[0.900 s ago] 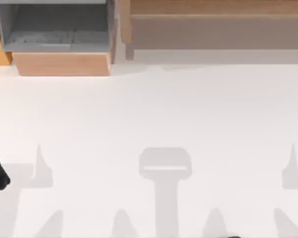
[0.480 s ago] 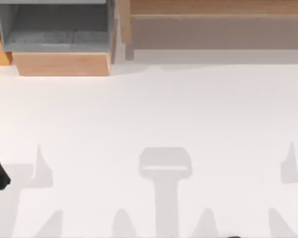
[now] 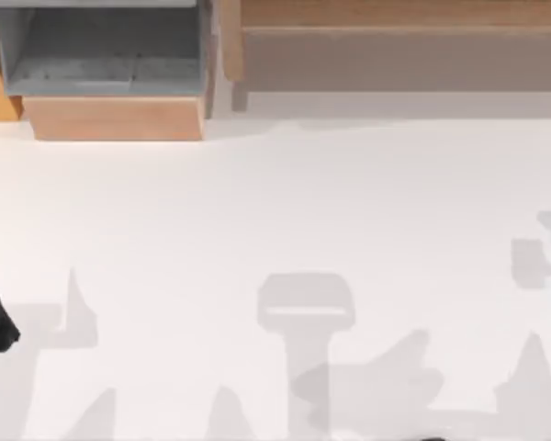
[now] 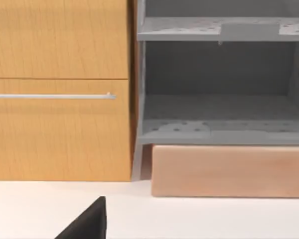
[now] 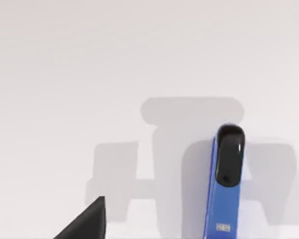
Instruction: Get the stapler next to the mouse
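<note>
The stapler point(image 5: 224, 189) is a narrow, bright blue bar with a glossy black rounded cap at one end. A small pale label sits on the blue body, too small to read. In the right wrist view it lies over the white table, crossing grey shadows; whether it rests on the surface or is lifted cannot be told.

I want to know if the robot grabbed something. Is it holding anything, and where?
It cannot be told. The bright blue bar-shaped stapler with a black tip lies on the white table in the right wrist view; no fingers show touching it.
</note>
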Motion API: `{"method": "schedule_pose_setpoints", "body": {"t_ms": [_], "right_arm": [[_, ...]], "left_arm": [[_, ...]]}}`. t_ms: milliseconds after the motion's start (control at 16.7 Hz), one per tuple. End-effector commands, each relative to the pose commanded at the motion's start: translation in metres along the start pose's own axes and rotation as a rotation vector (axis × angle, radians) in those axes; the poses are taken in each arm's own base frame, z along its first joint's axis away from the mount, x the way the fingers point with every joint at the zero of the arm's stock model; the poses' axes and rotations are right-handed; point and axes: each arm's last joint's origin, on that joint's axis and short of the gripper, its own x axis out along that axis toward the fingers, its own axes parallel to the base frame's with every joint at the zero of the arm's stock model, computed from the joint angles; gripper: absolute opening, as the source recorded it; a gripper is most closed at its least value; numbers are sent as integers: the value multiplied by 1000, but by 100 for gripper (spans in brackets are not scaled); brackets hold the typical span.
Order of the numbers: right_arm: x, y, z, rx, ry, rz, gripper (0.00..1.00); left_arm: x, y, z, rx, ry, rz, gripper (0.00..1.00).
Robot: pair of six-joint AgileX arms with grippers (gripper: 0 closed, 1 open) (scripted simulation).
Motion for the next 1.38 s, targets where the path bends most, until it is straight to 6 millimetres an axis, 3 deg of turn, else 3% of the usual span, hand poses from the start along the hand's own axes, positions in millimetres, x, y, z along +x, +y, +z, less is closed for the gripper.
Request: {"method": "schedule_pose_setpoints", "body": {"t_ms": [360, 720, 900, 1200, 1380], "right_arm": [[84, -5, 45, 55, 495, -69, 100], [158, -12, 56, 104, 789, -102, 100], [171, -13, 58, 115, 831, -104, 100], [171, -11, 58, 110, 831, -101, 100], [180, -13, 48, 116, 837, -104, 100]], "left_arm": [[0, 0, 0, 0, 0, 0, 100], [0, 0, 0, 0, 0, 0, 100], [0, 0, 0, 0, 0, 0, 100], [0, 0, 0, 0, 0, 0, 100], [0, 0, 0, 0, 0, 0, 100]]}}
